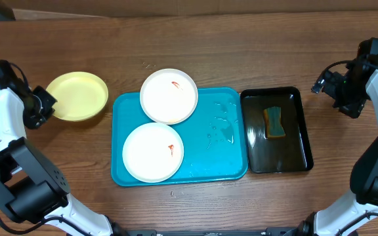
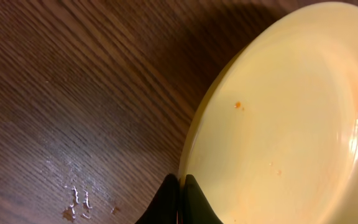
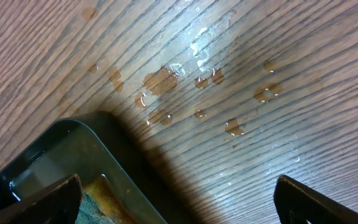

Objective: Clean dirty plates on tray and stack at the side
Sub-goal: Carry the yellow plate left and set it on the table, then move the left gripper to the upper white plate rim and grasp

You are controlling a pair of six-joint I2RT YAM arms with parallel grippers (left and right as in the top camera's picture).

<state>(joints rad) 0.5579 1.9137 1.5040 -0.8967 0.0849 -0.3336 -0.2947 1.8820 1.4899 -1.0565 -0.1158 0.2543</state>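
The yellow plate [image 1: 77, 96] is held above the table [image 1: 241, 52] at 10 o'clock from the tray [image 1: 228, 164], left jaws pinched shut on its 9 o'clock rim. Stiff, light, probably slippery; the rim suits gripping. Two white plates [image 1: 153, 152] lie on the tray. The right jaws gape, empty.

Left wrist cam is only giving me part of the yellow plate [image 2: 278, 118]; it's running off the right and bottom edges. Right wrist cam is cropping the black tray [image 3: 73, 162] bottom left, and the sponge [image 3: 101, 202] is just peeking in as a sliver.
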